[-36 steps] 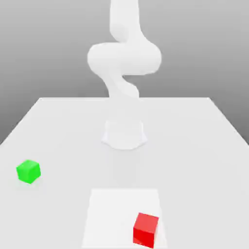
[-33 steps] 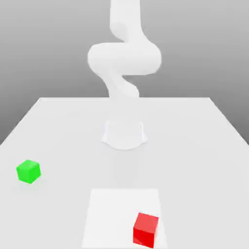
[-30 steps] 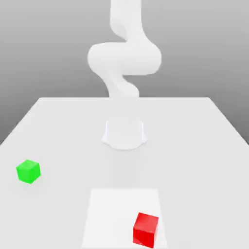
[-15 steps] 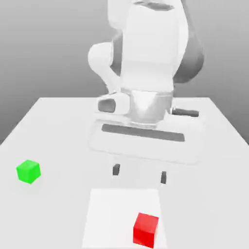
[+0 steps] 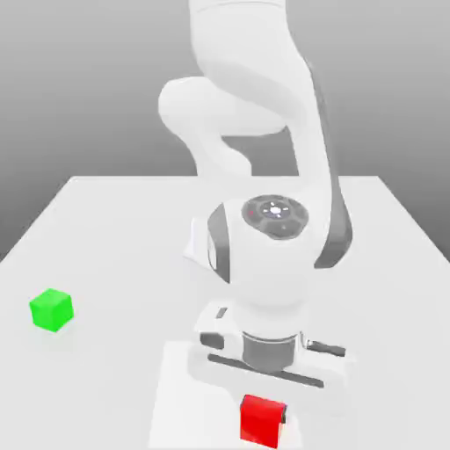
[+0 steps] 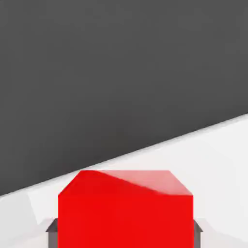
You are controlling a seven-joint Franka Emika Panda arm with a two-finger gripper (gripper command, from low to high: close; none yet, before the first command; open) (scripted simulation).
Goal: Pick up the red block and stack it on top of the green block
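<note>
From my end the claw is clamped on the red block, one dark pad against each of two opposite sides; in the exterior view the hand sits right down over it, and the block is low over the near right corner of the white square, taking near and right as the exterior view shows them; whether its underside is touching the square or just off it, I cannot tell. The green block sits by itself near the table's edge on the exterior view's left, well apart from the square, its upper face free to take a load.

I judge this to be the grasp, with the lift, the carry and the stacking all to do; what worries me first is the hold itself, since if the pads have only a shallow bite, a quick lift could let the block slip or tip between them; a straight, slow rise seems the wise thing. If I swing across too low, the red block or the pads could clip the green one and knock it over the edge it sits near; so I want good height before going sideways. The green block is turned at an angle to the table's edges, so if I leave the wrist as it is the faces may not match, and a corner could overhang; letting go off centre would topple the stack, letting go too high would make the block bounce, and pressing too hard would shove the lower one away.
</note>
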